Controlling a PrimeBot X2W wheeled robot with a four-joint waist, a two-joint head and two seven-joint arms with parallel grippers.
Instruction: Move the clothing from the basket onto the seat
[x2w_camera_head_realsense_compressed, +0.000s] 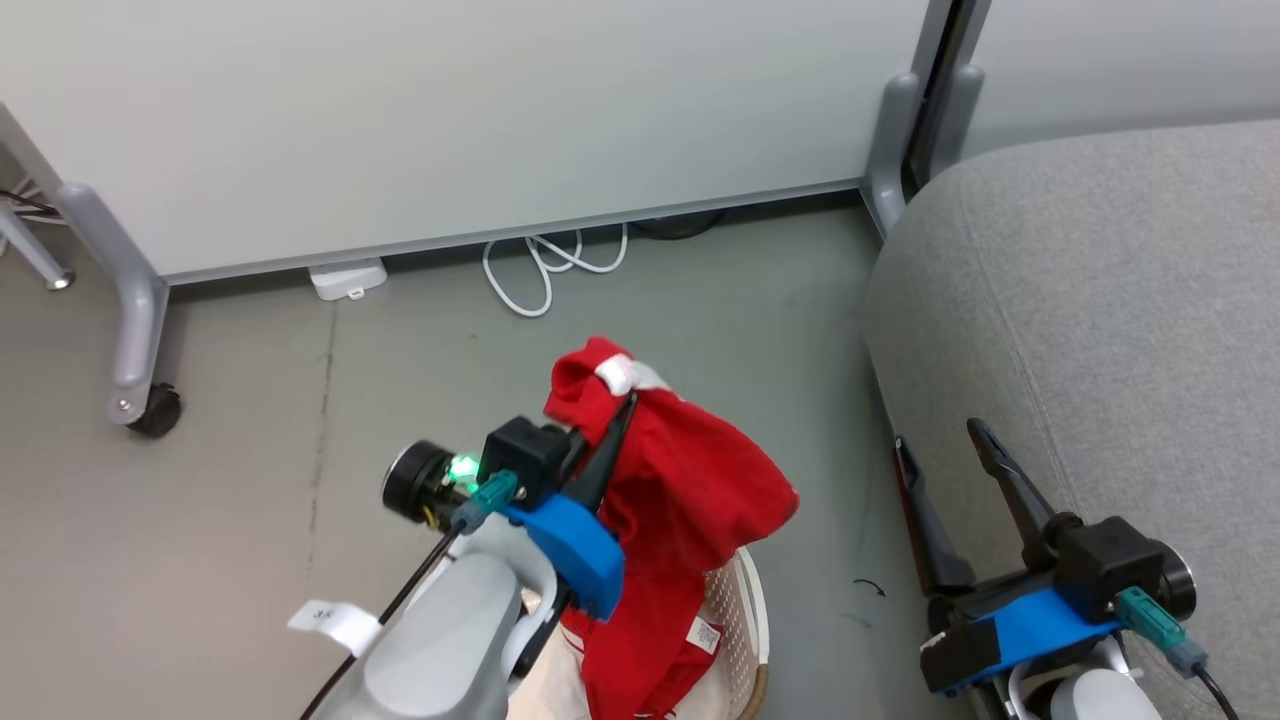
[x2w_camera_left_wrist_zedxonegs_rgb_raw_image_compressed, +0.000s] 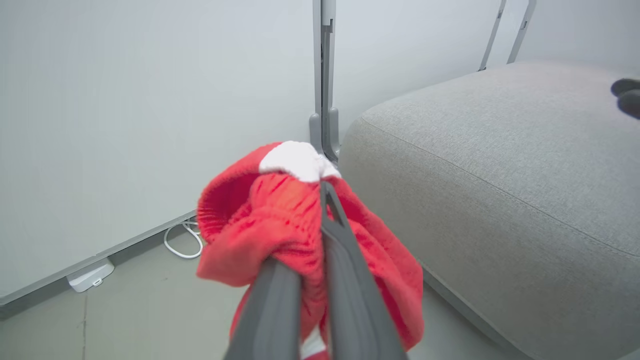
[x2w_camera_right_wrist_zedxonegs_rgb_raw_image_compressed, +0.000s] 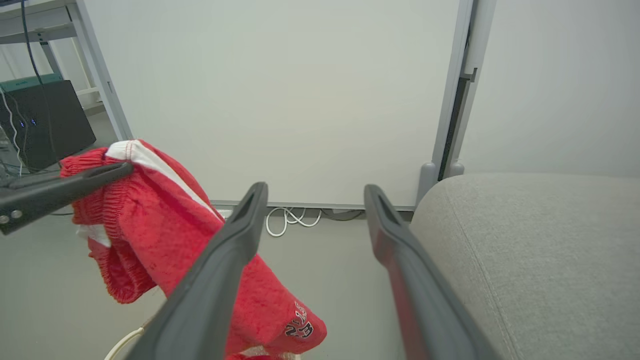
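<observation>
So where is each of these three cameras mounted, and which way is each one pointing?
Head view: on the robot's head, looking down at the floor, basket and sofa; both arms show, left gripper shut on a red garment, right gripper open.
Left wrist view: on the left wrist, looking along its own fingers at the held garment, sofa beyond.
Right wrist view: on the right wrist, looking between its own spread fingers toward the partition panel.
Shared: both wrist views show the garment, sofa and white cable.
</observation>
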